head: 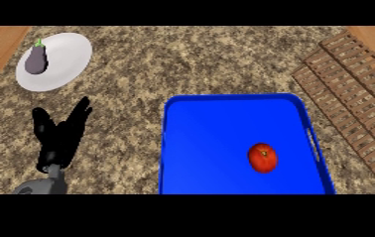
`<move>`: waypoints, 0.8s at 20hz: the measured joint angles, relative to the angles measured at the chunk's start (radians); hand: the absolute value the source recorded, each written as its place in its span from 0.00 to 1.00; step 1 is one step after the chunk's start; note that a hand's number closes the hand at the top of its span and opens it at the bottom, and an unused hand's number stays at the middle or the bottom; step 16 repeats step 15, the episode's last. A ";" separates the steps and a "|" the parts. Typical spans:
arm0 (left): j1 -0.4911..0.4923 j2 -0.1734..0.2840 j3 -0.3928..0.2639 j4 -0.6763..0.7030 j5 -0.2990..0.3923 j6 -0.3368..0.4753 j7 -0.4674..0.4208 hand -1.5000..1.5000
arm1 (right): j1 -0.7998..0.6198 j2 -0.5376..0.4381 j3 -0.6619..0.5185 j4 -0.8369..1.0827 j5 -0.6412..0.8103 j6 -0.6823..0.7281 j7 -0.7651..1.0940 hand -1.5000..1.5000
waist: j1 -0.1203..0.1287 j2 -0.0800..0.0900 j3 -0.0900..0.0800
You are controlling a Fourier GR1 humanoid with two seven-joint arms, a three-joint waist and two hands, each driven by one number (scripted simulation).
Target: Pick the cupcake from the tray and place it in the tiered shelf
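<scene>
Red tomato (pixel 263 157) sits upright on the blue tray (pixel 212 147), long axis running up the view. Left hand (pixel 60 132) rests open, fingers straight, holding nothing.

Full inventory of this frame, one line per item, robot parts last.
Counter: one, speckled brown-beige stone, fills the view.
Plate: one, white, far left of the counter.
Eggplant: one, purple with a green stem, on the plate's left part.
Tray: one, blue, near right of centre, handle slot in its right rim.
Red round item: one, looks like a tomato rather than a cupcake, on the tray's right part.
Tiered shelf: one, brown wooden slats, right edge, partly cut off.
Wooden strips: brown, top left and top right corners.
Left hand: one, black, open with fingers up, lower left, on a grey forearm.
Right hand: not in view.
</scene>
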 measured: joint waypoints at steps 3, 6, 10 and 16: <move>0.002 0.002 0.006 0.001 0.002 0.000 0.006 0.50 | 0.026 -0.034 -0.027 -0.073 0.029 0.007 0.023 0.00 | -0.006 -0.001 0.000; 0.010 0.002 0.009 0.007 0.000 -0.004 -0.012 0.50 | 0.039 -0.063 -0.062 -0.169 0.046 0.032 0.048 0.00 | -0.012 -0.004 0.000; 0.023 0.000 0.014 -0.007 0.000 0.001 -0.003 0.50 | 0.078 -0.100 -0.167 -0.312 -0.014 0.111 0.050 0.00 | -0.023 -0.008 0.000; 0.020 -0.008 0.016 -0.007 -0.008 0.015 0.000 0.50 | 0.113 -0.141 -0.288 -0.458 -0.133 0.260 0.046 0.00 | -0.029 -0.009 -0.001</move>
